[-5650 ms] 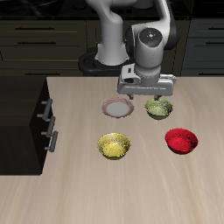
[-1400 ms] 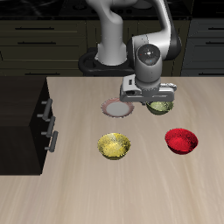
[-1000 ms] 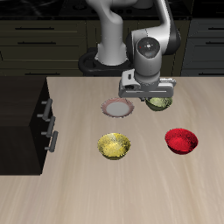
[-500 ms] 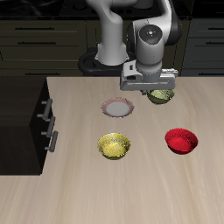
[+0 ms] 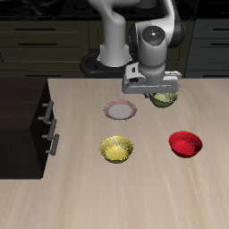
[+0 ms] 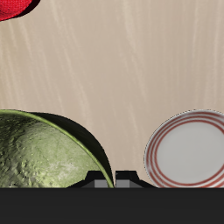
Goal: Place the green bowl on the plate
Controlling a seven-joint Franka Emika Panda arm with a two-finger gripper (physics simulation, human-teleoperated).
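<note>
Dark cabinets back a pale wood table. The pincer has risen with the green bowl clenched at its rim, so the lift is done; carrying it to the empty plate remains. Yellow bowl, red bowl look empty

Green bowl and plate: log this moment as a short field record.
green bowl: gripped at its rim, appears lifted off the table
gripper: shut on the green bowl
plate: bare, on the table beside the held bowl
yellow bowl: on the table, nearer the front edge
red bowl: on the table, nearer the front edge
task status: bowl not yet on the plate
</note>
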